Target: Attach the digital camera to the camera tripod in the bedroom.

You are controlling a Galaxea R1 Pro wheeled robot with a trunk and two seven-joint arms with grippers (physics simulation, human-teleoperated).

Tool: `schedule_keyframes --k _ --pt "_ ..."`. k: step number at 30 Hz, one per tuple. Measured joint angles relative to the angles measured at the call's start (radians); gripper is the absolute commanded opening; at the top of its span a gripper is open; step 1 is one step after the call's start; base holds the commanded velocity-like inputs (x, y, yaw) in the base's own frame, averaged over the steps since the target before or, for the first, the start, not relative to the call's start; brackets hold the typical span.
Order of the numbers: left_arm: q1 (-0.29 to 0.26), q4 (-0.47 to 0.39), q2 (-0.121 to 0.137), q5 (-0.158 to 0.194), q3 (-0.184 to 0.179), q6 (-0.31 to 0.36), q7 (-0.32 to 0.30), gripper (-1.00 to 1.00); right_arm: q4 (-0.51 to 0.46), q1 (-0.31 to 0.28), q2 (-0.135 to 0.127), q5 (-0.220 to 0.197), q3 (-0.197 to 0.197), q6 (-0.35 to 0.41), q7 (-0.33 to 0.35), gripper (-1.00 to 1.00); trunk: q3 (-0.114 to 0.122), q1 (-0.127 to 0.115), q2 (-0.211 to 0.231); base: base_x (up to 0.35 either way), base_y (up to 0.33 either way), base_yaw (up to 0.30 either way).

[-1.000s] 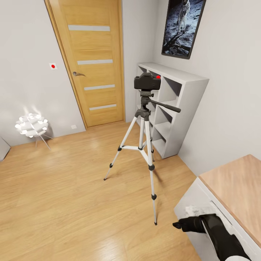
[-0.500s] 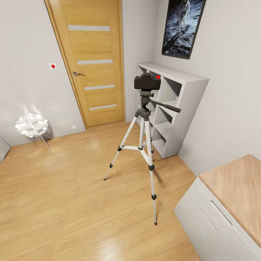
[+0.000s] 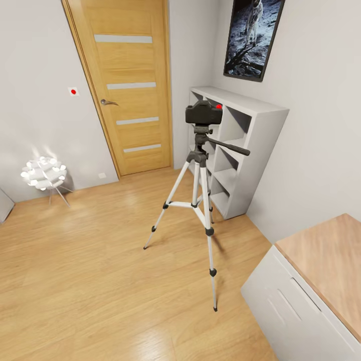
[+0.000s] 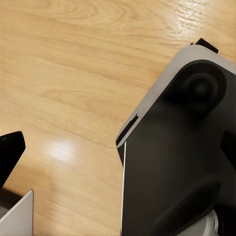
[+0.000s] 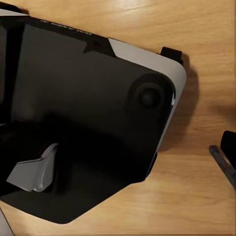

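Observation:
The digital camera (image 3: 203, 113), a chunky black body with a red dot on top, sits on the dark head of the camera tripod (image 3: 199, 200). The tripod stands on the wood floor in the middle of the head view, legs spread, its black pan handle (image 3: 229, 146) pointing right. In the left wrist view one black fingertip (image 4: 10, 155) shows at the frame's edge over the floor, beside the robot's own black-and-white base (image 4: 182, 162). The right wrist view has a dark fingertip (image 5: 229, 147) at its edge, next to the base (image 5: 83, 123). Nothing is seen held.
A white cube shelf (image 3: 260, 150) stands against the wall just behind the tripod. A wooden door (image 3: 125, 85) is shut at the back. A white lamp (image 3: 43, 174) sits on the floor at left. A wood-topped white cabinet (image 3: 321, 260) fills the near right corner.
One second ago my right arm's black gripper showed at the lower right of the head view by the cabinet; it has since dropped out of that view. Camera and tripod have not moved.

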Motion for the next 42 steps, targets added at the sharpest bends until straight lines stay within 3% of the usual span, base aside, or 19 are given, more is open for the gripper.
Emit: schedule_keyframes --k 12,22,42 --pt "0.0 0.0 -0.001 -0.001 0.0 0.0 -0.001 1.0 0.003 0.029 0.0 -0.001 -0.001 0.005 -0.015 1.0 0.0 0.0 0.0 0.0 0.0 0.0" --pt "0.0 -0.001 -0.006 -0.006 -0.001 -0.001 -0.002 1.0 0.003 0.089 0.006 -0.005 -0.001 -0.003 -0.058 1.0 0.005 0.0 0.0 0.0 0.0 0.0" --pt "0.0 -0.001 -0.006 -0.011 0.0 0.005 -0.008 1.0 0.004 0.1 0.012 -0.009 -0.007 0.005 -0.073 1.0 0.036 0.0 0.0 0.0 0.0 0.0"
